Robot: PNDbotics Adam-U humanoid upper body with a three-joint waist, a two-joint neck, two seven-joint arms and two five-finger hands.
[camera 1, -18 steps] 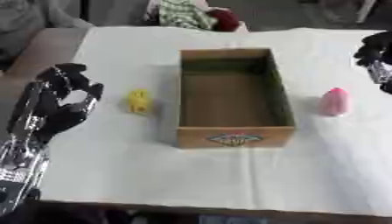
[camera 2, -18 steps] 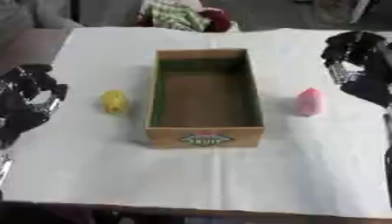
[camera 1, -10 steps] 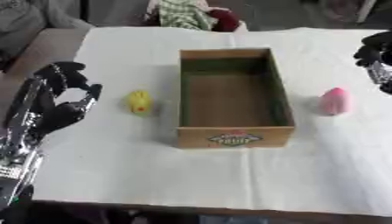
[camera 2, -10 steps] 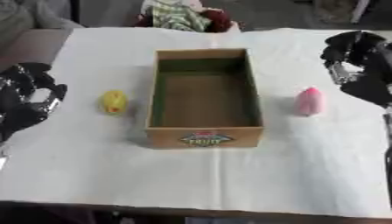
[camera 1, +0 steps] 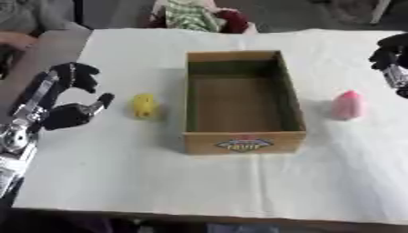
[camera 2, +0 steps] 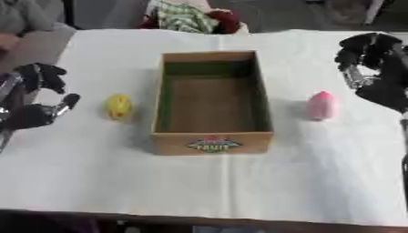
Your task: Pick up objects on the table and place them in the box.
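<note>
At the left edge, the left hand (camera 1: 65, 102) hovers over the white-covered tabletop (camera 1: 159, 177), its fingers spread wide and partly curled, holding nothing. Just to its right, apart from it, a small yellow toy (camera 1: 144, 105) lies on the cloth. An open cardboard box (camera 1: 242, 102) stands in the middle with nothing visible inside. To the right of the box, a pink toy (camera 2: 321, 105) stands on the cloth, near the box but not touching it. Further right and higher, the right hand (camera 2: 368, 57) hangs with curled fingers, gripping nothing.
</note>
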